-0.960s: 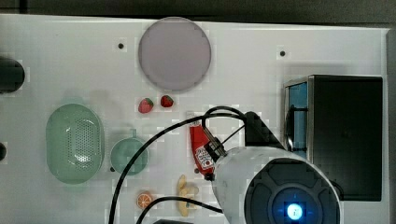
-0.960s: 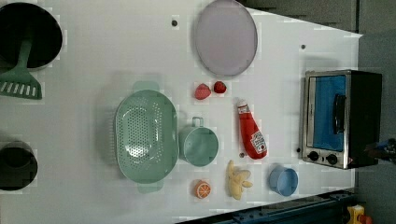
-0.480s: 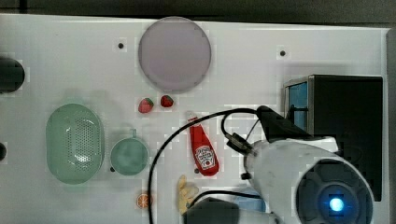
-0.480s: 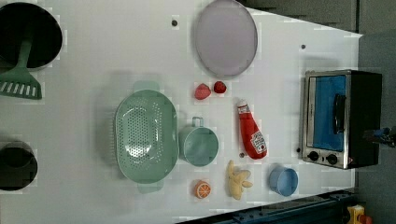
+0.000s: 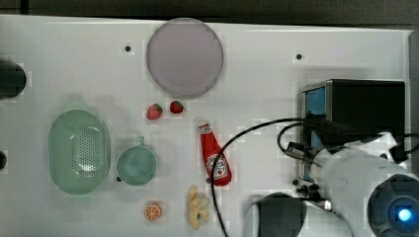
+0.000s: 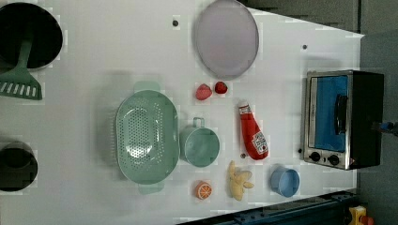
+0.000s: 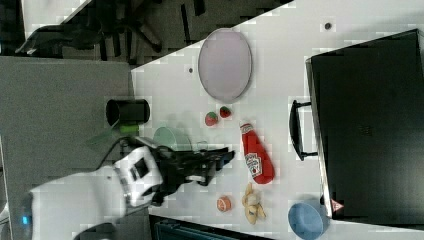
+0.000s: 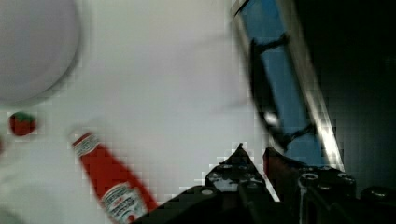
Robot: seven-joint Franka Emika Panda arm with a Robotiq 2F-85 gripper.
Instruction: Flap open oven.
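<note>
A white table (image 5: pixel 276 74) under even light. Beyond its edge lies a grey floor (image 7: pixel 55 100), with dark chair legs (image 7: pixel 150 20) at the right view's top.

oven (image 5: pixel 365 106) front half-hidden by arm (image 5: pixel 365 182), ketchup bottle (image 8: pixel 109 184) blurred — edge-cropped

Boxy black-topped oven (image 6: pixel 345 119), door shut, blue glass and dark bar handle, at the left view's right.
</note>
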